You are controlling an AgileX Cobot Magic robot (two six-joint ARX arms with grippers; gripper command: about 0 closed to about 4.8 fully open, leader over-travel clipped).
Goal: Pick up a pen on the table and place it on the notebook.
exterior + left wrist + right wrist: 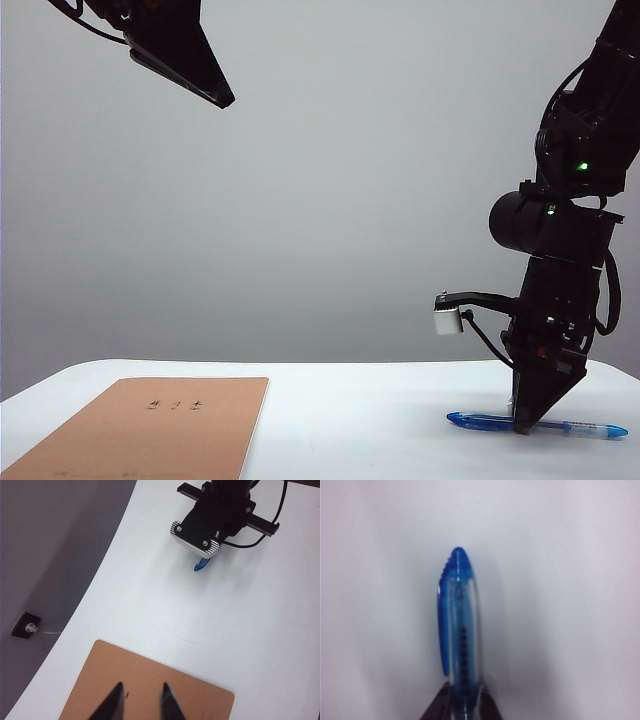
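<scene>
Nearest you, the tan notebook (150,430) lies flat on the white tabletop (360,420), matte kraft cover up, bare and ready to receive. Well apart from the notebook, out to its right, the slim pen (540,425) lies on the smooth surface, clear-blue barrel with a darker end. Your right tool (522,428) stands tip-down over the barrel's middle, fingers (437,707) pinched against either side, likely for a balanced lift. High above the notebook, your left tool (141,700) hangs partly open, empty.
</scene>
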